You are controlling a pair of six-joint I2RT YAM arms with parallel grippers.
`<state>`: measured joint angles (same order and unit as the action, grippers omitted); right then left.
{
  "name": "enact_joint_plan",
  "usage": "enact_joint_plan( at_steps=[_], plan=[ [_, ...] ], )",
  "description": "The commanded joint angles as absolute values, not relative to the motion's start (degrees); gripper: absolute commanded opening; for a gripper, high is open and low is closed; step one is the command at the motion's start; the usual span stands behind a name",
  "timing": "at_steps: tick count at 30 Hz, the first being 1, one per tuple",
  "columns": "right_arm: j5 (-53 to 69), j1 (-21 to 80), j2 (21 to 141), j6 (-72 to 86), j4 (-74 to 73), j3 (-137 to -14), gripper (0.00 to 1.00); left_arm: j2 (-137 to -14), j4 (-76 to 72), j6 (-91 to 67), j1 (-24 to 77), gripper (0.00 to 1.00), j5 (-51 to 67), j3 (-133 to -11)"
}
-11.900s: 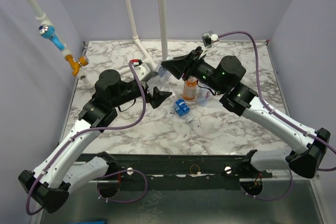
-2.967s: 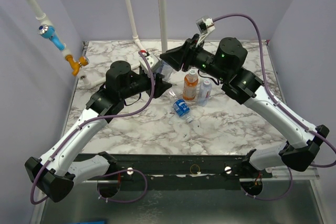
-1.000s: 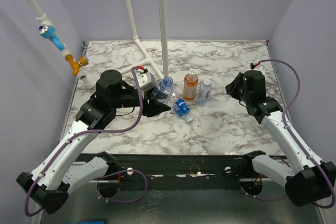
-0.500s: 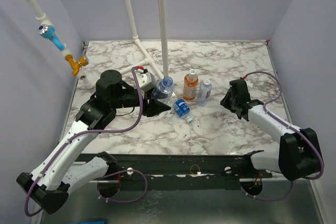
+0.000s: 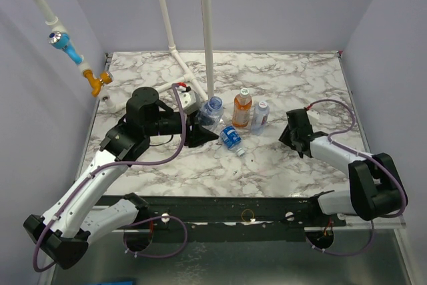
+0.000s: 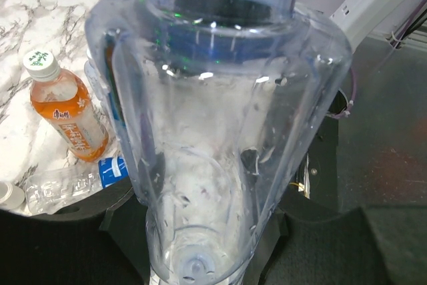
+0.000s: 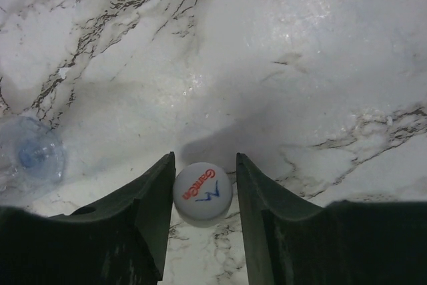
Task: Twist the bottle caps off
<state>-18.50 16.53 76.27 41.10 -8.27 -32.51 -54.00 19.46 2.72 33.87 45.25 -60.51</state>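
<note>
My left gripper [image 5: 205, 125] is shut on a clear bottle [image 5: 211, 107] with a blue neck ring and an open, capless mouth. In the left wrist view that bottle [image 6: 213, 131] fills the frame, mouth toward the camera. An orange bottle [image 5: 242, 111] stands capped beside a small clear capped bottle [image 5: 261, 115]. A blue-labelled bottle [image 5: 231, 137] lies in front of them. My right gripper [image 5: 293, 133] is low over the table to their right. Its jaws are slightly open around a white cap [image 7: 203, 191] with red lettering; the cap touches the left finger [image 7: 150, 198], with a gap at the right one.
White pipes [image 5: 207, 31] rise at the back of the marble table [image 5: 200, 171]. A pipe with a blue valve and brass tap [image 5: 67, 43] hangs at the left wall. A blurred bluish bottle part [image 7: 32, 151] shows at the right wrist view's left edge.
The right arm has swung down and forward to the table right of the bottles, and its jaws have parted a little around the cap. The left arm has closed its jaws on its bottle, barely shifted.
</note>
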Motion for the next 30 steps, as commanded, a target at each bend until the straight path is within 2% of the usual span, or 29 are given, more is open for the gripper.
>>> enact_joint_plan(
  at_steps=[1,6,14,18,24,27,30],
  plan=[
    [-21.4,17.0,78.4,42.7,-9.7,-35.0,0.49,-54.1,18.9,2.7,33.9,0.13,45.1,-62.7],
    [-21.4,17.0,75.6,43.5,-11.7,-34.7,0.65,-53.8,18.9,2.3,33.9,0.14,44.6,-62.8],
    [-15.0,17.3,56.4,36.1,-15.9,-42.9,0.73,-53.3,18.1,1.0,33.9,0.14,43.9,-61.0],
    [0.0,17.4,52.3,31.3,-13.1,-53.6,0.83,-53.0,16.3,0.5,33.9,0.14,42.6,-59.5],
    [27.1,18.2,56.9,33.8,-3.0,-65.9,0.94,-53.6,14.4,0.3,33.9,0.14,41.3,-58.5],
    [32.6,21.9,59.0,34.8,5.3,-68.0,1.00,-53.7,14.1,0.3,33.9,0.14,40.9,-57.9],
    [32.7,29.2,62.4,32.0,8.4,-70.8,1.00,-54.0,13.8,-1.5,33.9,0.14,40.6,-57.6]
  ],
)
